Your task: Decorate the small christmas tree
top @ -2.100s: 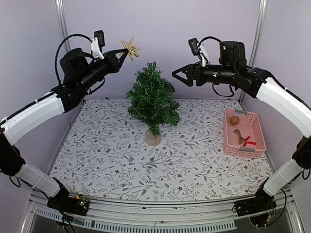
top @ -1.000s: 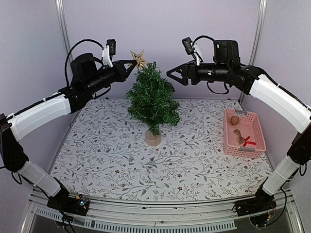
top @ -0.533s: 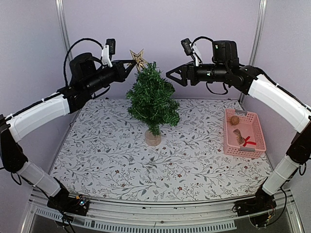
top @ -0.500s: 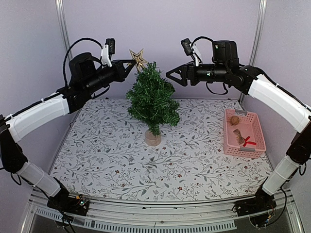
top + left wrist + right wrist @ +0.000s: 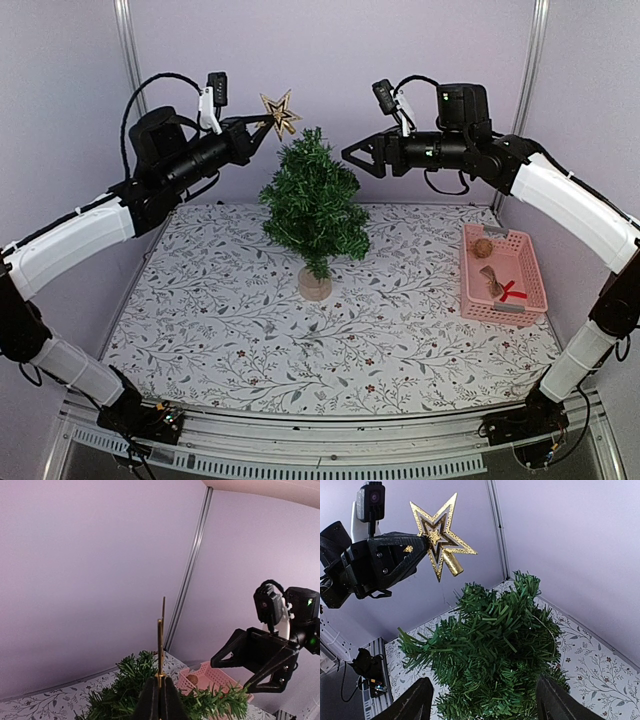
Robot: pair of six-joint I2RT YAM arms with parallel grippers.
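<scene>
The small christmas tree (image 5: 313, 200) stands upright on its wooden disc at the back middle of the patterned table. My left gripper (image 5: 262, 125) is shut on a gold star topper (image 5: 279, 110), which hangs just above and left of the tree tip. The left wrist view shows the star (image 5: 160, 645) edge-on, pinched between the pads (image 5: 150, 702), with the tree (image 5: 127, 690) below. My right gripper (image 5: 358, 158) hovers open and empty right of the treetop. Its wrist view shows the tree (image 5: 495, 650) between its wide fingers (image 5: 415, 702) and the star (image 5: 439, 535) beyond.
A pink basket (image 5: 530, 262) sits at the table's right edge with a brown ball (image 5: 483, 246), a red bow (image 5: 510, 291) and another small ornament (image 5: 490, 278). Purple walls and metal posts (image 5: 126, 50) close in the back and sides.
My left gripper has lifted the star a little up and to the left, away from the tree tip. The right arm has stayed where it was.
</scene>
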